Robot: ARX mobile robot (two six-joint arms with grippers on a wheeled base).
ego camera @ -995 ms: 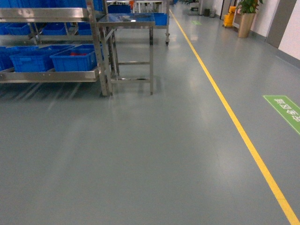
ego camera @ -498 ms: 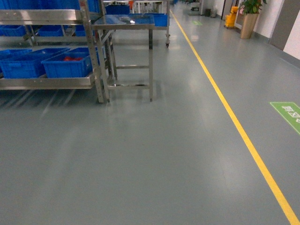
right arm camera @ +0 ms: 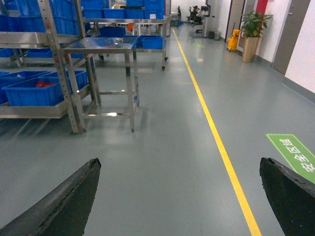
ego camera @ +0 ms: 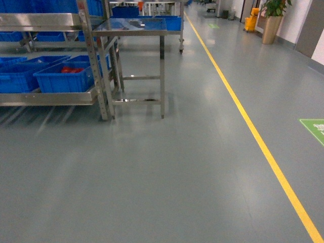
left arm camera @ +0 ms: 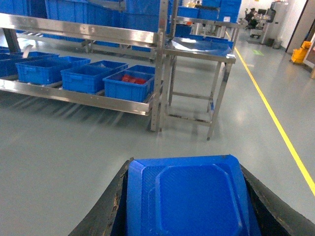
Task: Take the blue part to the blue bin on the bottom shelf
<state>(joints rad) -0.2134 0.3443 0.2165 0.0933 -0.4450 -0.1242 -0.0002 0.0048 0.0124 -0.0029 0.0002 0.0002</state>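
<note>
In the left wrist view the blue part point(left arm camera: 189, 196), a bright-blue blocky piece with bevelled corners, fills the space between the black fingers of my left gripper point(left arm camera: 184, 164), which is shut on it. It hangs above grey floor, well short of the rack. The bottom shelf point(left arm camera: 78, 96) is a steel rail level carrying several blue bins point(left arm camera: 88, 78); one bin point(left arm camera: 129, 84) holds red pieces. The same shelf point(ego camera: 48, 97) shows at the left of the head view. My right gripper point(right arm camera: 179, 162) is open over bare floor. Neither gripper shows in the head view.
A steel table point(ego camera: 134, 25) stands just right of the rack's corner post point(ego camera: 96, 66). A yellow floor line point(ego camera: 253, 131) runs down the aisle, with a green floor mark point(ego camera: 315, 129) beyond it. A potted plant point(ego camera: 276, 17) and yellow bucket point(ego camera: 251, 20) stand far back.
The head view has moved forward: rack and table look larger and have slid left and down, and the green floor mark has slid right and down.
</note>
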